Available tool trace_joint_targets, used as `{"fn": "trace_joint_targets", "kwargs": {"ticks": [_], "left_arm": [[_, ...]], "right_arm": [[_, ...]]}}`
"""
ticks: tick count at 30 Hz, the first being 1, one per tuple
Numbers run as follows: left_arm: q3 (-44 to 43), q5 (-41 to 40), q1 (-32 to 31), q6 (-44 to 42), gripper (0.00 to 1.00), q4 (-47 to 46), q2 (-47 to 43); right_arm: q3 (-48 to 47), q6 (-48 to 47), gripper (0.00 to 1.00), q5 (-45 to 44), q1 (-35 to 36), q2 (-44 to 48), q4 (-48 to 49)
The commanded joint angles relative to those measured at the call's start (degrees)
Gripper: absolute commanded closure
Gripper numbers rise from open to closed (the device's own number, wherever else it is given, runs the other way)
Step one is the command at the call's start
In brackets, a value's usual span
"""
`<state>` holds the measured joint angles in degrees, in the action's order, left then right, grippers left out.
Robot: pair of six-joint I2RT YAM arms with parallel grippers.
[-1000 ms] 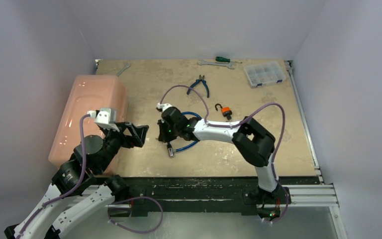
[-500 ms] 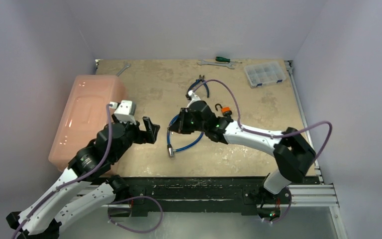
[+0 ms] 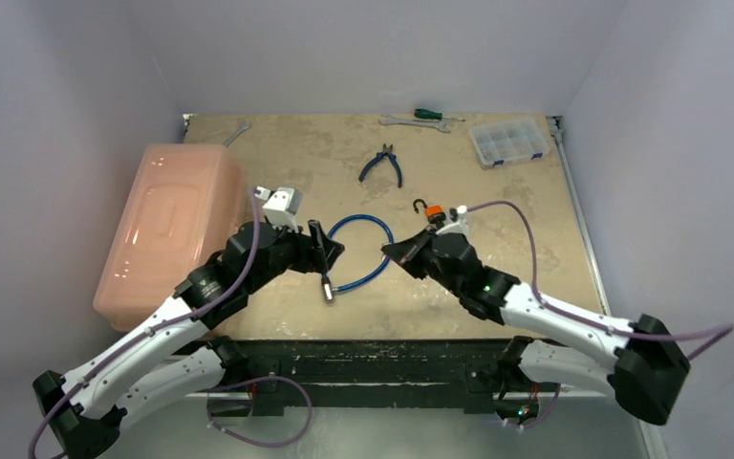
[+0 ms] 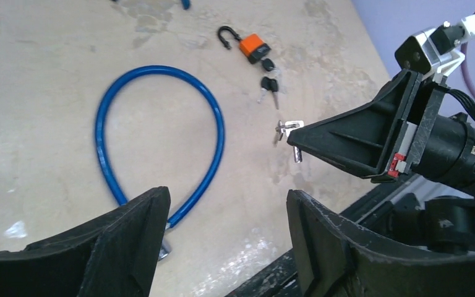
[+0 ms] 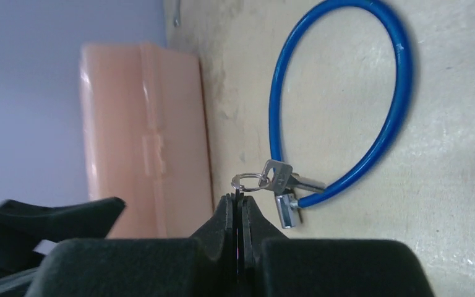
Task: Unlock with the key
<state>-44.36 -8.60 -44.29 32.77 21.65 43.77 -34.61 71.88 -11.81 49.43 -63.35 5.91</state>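
Observation:
A blue cable lock point(image 3: 378, 267) lies looped at the table's middle, its metal lock end point(image 3: 327, 287) toward the near edge. It shows in the left wrist view point(image 4: 218, 130) and the right wrist view point(image 5: 402, 93). My right gripper point(image 3: 387, 253) is shut on a key ring with silver keys point(image 5: 279, 176), held above the table just right of the loop; the keys also show in the left wrist view point(image 4: 287, 129). My left gripper point(image 3: 330, 249) is open and empty, just left of the loop, with the lock end point(image 4: 164, 247) by its left finger.
An orange padlock point(image 3: 434, 216) with an open shackle and black-headed keys point(image 4: 269, 83) lies right of the loop. A pink plastic box point(image 3: 167, 225) stands at the left. Blue pliers point(image 3: 382, 163), wrenches point(image 3: 416, 122), a screwdriver point(image 3: 427, 113) and a parts organiser point(image 3: 508, 142) lie at the back.
My right gripper has swung from the left of the cable loop to its right side, carrying the keys. My left gripper has moved right, from the pink box to the loop.

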Motion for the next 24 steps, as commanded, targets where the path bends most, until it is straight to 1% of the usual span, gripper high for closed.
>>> {"fn": "trace_joint_targets", "kwargs": {"ticks": [1, 6, 9, 12, 20, 24], "left_arm": [[1.8, 8.8, 0.2, 4.0, 0.28, -12.0, 3.4], [3.5, 13.8, 0.1, 8.0, 0.34, -20.4, 7.3], [4.5, 16.8, 0.1, 10.7, 0.38, -27.8, 9.2], [5.0, 18.9, 0.0, 12.4, 0.42, -31.7, 11.2], [5.3, 20.6, -2.4, 14.6, 0.51, -38.1, 14.8], [4.9, 20.3, -4.0, 14.8, 0.53, -39.5, 16.8]], "right_arm": [[6.5, 13.2, 1.00, -9.2, -0.2, 9.7, 5.1], [11.2, 17.3, 1.00, -11.9, -0.2, 16.9, 6.4], [12.9, 19.3, 1.00, -12.7, -0.2, 19.5, 6.9], [14.4, 20.9, 1.00, -13.2, -0.2, 21.5, 7.5], [14.5, 21.5, 1.00, -13.8, -0.2, 22.8, 8.5], [14.5, 21.5, 1.00, -13.5, -0.2, 22.8, 9.8]]}}
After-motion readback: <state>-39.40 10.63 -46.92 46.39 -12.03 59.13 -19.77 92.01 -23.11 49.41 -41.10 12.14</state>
